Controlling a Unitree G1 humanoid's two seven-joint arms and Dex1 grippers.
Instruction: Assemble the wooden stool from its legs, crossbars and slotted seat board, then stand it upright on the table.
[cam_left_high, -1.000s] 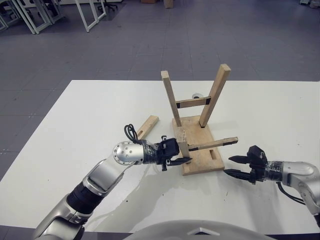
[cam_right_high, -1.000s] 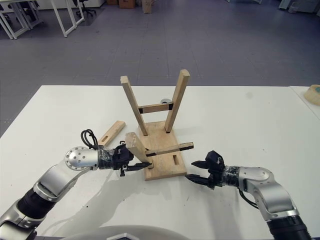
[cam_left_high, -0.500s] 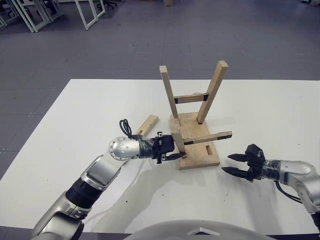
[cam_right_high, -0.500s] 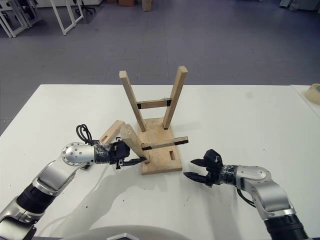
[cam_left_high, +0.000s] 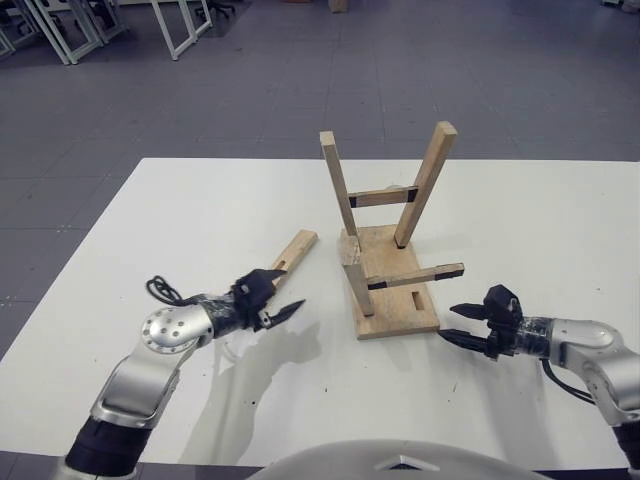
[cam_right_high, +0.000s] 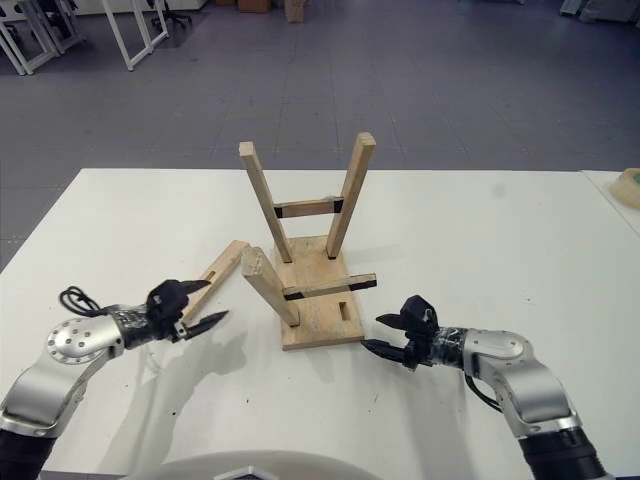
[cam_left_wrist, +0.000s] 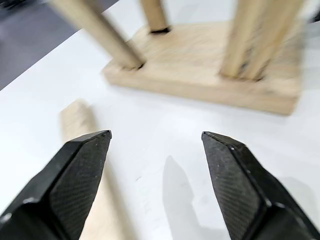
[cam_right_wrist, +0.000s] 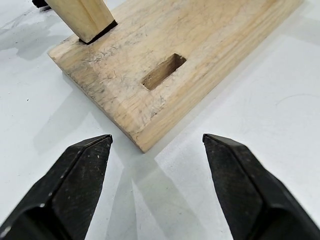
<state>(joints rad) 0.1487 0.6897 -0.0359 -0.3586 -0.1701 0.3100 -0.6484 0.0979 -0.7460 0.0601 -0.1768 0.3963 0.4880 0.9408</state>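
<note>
The seat board (cam_left_high: 395, 312) lies flat in the middle of the desk (cam_left_high: 150, 220), with three legs (cam_left_high: 425, 185) poking up (the near one leans). A loose leg (cam_left_high: 291, 250) lies just left of it. The left fingers (cam_left_wrist: 75, 180), low on the left, are apart and hold nothing. The right fingers (cam_right_wrist: 75, 175), low on the right, are apart near the board's corner.

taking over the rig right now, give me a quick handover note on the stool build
Left gripper: open, empty, above the table near the loose leg.
Right gripper: open, empty, by the seat board's near right corner.
Done: seat board flat on the table; two far legs stand in it, joined by a crossbar; near leg stands in it holding a second crossbar, its other end free.
Left: fit the loose leg into the empty slot and that crossbar, then stand it all upright.
</note>
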